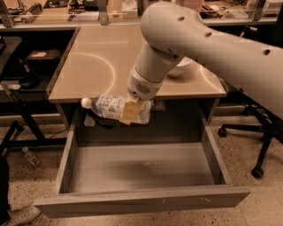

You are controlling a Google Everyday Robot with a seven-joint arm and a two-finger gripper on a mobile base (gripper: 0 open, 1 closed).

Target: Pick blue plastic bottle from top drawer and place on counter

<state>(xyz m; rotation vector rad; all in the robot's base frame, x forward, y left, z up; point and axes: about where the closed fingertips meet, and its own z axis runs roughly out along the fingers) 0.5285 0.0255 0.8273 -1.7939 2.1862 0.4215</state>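
The blue plastic bottle [111, 106] lies sideways in my gripper [131, 111], white cap pointing left. The gripper is shut on the bottle and holds it in the air at the counter's front edge, above the back of the open top drawer [137, 167]. The drawer is grey, pulled far out, and a black cable and a white piece show inside it at the back left. The beige counter [110, 57] lies just behind the bottle. My white arm reaches in from the upper right and hides part of the counter.
A white bowl [180, 68] sits on the counter at the right, partly behind my arm. A cluttered workbench [66, 13] runs along the back. A dark chair base [254, 132] stands at the right. A small clear bottle [30, 156] lies on the floor at left.
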